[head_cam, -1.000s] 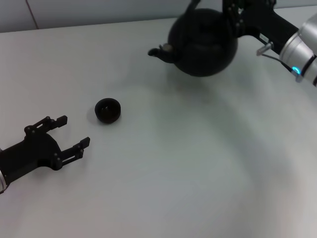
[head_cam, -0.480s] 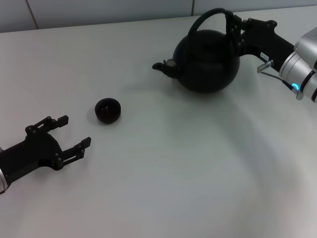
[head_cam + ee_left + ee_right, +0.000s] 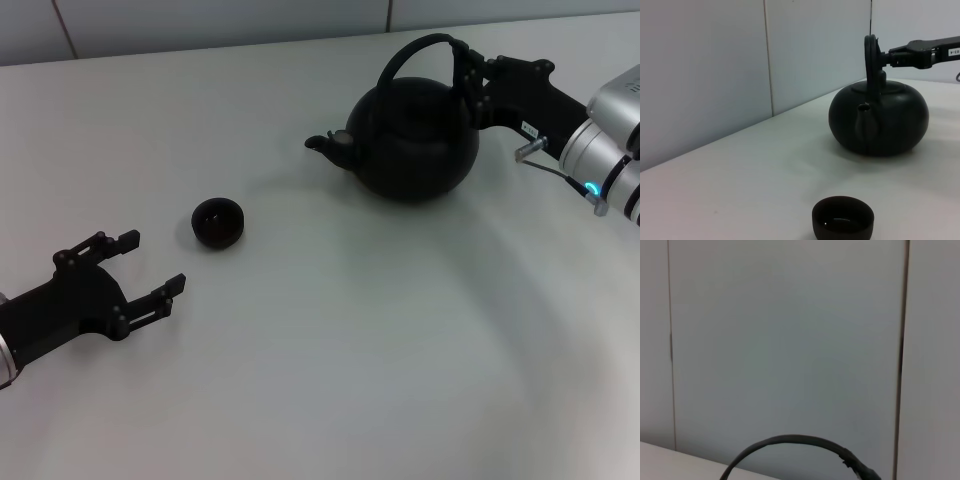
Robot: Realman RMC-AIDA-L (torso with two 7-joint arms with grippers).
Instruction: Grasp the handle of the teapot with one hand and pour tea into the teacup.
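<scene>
The big black teapot (image 3: 413, 145) sits on the table (image 3: 350, 350) at about 1 o'clock. It looks heavy and hard. The right gripper (image 3: 470, 85) has its fingers closed on the handle (image 3: 425, 50), a good spot. The teacup (image 3: 217, 222) sits at 9 o'clock. The left gripper (image 3: 140, 268) rests open nearby.

Most of the frame is a pale grey panelled wall (image 3: 790, 340), with thin vertical seams near the left edge and toward the right. Along the bottom centre arches the handle (image 3: 790, 440), a thin black hoop that thickens at its lower right end. A sliver of the pale worktop (image 3: 660, 460) shows at lower left.
</scene>
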